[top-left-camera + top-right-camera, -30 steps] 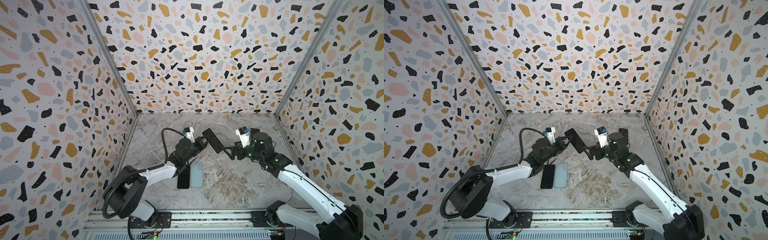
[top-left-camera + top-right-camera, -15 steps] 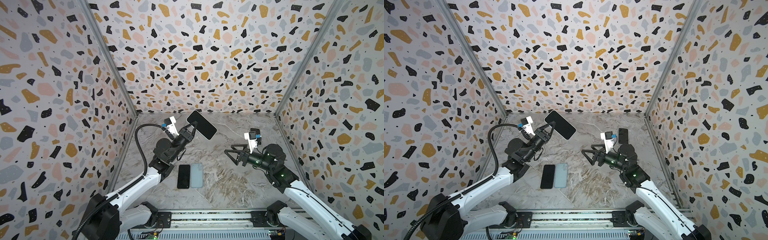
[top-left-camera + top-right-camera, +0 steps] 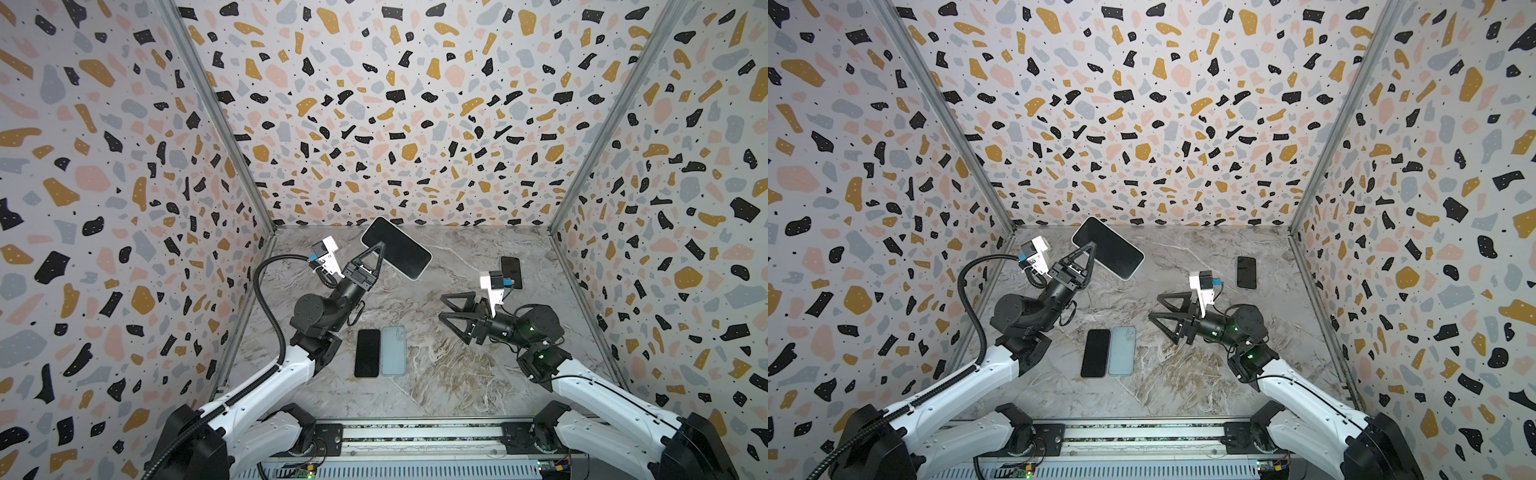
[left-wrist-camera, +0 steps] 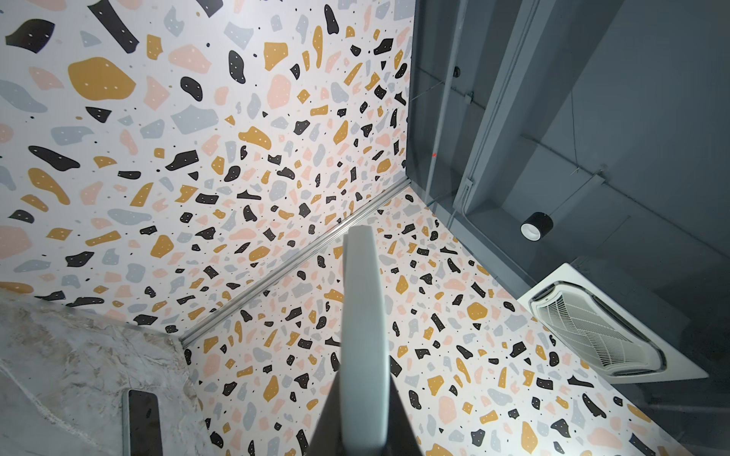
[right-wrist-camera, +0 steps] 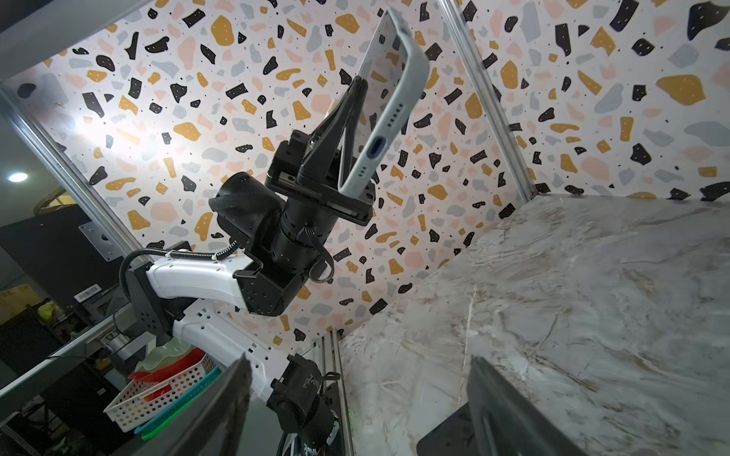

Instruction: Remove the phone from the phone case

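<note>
In both top views, the left tool (image 3: 379,250) is clamped on a dark-screened phone (image 3: 397,248) lifted above the marble counter (image 3: 457,374), while the right tool (image 3: 442,306) hovers nearby, spread wide and empty. The left wrist view shows the pale phone case (image 4: 363,316) edge-on between that tool's 2 fingers (image 4: 326,426). The right wrist view shows the case wrapped around the tilted phone, port end toward the camera.
</note>
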`<state>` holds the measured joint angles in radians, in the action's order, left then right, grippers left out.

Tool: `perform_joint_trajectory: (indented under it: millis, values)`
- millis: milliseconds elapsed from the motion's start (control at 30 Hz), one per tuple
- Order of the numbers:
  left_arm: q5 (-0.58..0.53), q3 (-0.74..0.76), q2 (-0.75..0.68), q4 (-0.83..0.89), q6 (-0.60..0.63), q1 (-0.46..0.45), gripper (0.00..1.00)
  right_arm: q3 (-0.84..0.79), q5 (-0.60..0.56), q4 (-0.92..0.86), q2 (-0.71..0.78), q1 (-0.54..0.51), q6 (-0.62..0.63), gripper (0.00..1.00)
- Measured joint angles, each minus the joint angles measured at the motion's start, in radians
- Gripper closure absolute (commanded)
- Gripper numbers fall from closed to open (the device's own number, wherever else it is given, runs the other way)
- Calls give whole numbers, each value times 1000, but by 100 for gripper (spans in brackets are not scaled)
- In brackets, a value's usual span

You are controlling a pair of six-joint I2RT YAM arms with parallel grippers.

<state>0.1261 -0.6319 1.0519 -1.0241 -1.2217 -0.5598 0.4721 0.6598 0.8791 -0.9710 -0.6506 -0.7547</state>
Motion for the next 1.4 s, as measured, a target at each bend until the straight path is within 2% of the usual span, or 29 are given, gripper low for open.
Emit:
perform_joint_trajectory:
  millis: [200,500,967,1400]
  values:
    - [0,18,-11,-18,-22,0,100,11,-21,132,-105,-42,-9,22]
    - [-1,37,-29,-18,-51,-4,100,116,-20,242,-232,-87,-31,40]
    - [-5,53,-60,-19,-57,-18,100,206,-12,322,-340,-106,-87,51]
    - [-10,54,-60,-17,-55,-26,100,239,2,356,-373,-117,-124,64]
